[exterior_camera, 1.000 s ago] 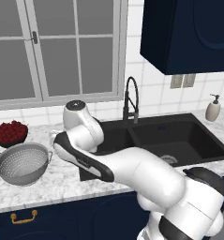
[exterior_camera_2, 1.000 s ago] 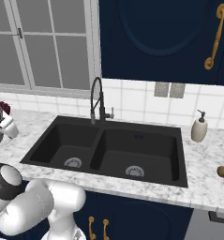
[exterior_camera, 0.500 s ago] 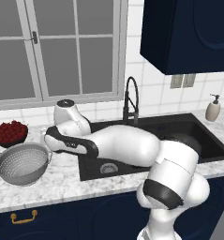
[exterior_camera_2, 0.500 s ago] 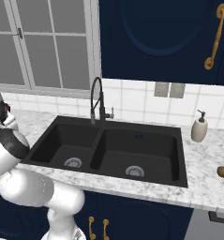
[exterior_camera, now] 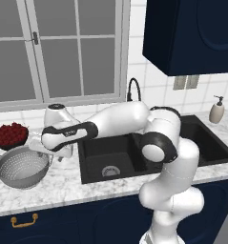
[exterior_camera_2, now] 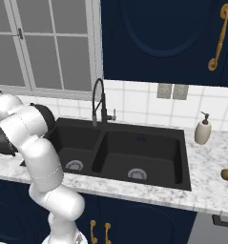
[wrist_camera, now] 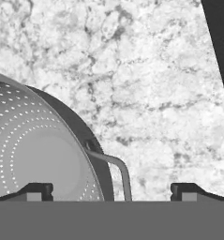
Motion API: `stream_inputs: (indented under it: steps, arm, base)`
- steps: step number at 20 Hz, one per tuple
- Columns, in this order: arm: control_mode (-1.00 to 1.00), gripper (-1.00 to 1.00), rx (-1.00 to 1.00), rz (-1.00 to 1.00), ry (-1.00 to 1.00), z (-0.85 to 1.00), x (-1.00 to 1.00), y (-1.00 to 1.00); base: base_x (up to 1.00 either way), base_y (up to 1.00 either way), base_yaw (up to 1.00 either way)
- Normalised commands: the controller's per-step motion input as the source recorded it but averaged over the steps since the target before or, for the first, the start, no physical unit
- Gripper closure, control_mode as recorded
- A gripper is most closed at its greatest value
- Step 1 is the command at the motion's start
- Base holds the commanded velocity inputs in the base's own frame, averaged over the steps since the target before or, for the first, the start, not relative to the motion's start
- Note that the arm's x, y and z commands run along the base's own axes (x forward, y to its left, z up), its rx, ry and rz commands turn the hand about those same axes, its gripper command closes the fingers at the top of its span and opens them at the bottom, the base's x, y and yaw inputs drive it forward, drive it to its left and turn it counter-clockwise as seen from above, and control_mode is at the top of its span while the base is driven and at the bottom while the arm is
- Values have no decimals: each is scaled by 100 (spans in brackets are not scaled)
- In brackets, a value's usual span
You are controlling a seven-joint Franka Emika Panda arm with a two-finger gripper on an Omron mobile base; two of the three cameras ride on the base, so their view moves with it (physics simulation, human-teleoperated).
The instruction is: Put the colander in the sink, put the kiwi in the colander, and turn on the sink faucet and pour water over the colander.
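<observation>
The arm had swung far out over the marble counter (exterior_camera: 63, 183) to the left of the sink (exterior_camera_2: 120, 152), and the gripper (wrist_camera: 111, 190) hung above the near edge of the colander (exterior_camera: 21, 166). In the hand view the two fingertips (wrist_camera: 36, 191) stood wide apart with nothing between them. The colander's rim and its thin wire handle (wrist_camera: 115, 171) ran up between the fingers, the perforated bowl lying mostly under and beyond the left tip, bare marble under the right one.

The colander sat on the counter, not yet in the sink, just in front of the dark bowl of red berries (exterior_camera: 9, 135). The kiwi (exterior_camera_2: 227, 174) lay far off at the other end, on the counter past the right basin (near the beige soap dispenser (exterior_camera_2: 202, 129)). The black gooseneck faucet (exterior_camera_2: 100, 102) stood behind the sink.

What worried me was the grasp. I judged the rim to be thin and curved, so if the fingers came down slightly off it they might pinch only the wire handle and let the bowl swing or tip when lifted. A descent too far toward the bowl's centre could press a tip on the sloping wall and shove the colander toward the berry bowl. How high the tips stood above the rim I could not tell.
</observation>
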Motion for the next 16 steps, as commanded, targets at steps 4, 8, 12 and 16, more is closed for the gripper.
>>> stream_inputs:
  steps: [4,8,12,16]
  arm:
    - [-100,-100,-2,1,6,-35,24,53]
    - [-100,-100,0,0,1,-17,22,33]
    - [-100,-100,0,0,0,-12,3,14]
    - [-100,-100,0,1,0,-9,0,9]
  base:
    - [0,0,0]
    - [0,0,0]
    - [0,0,0]
    - [0,0,0]
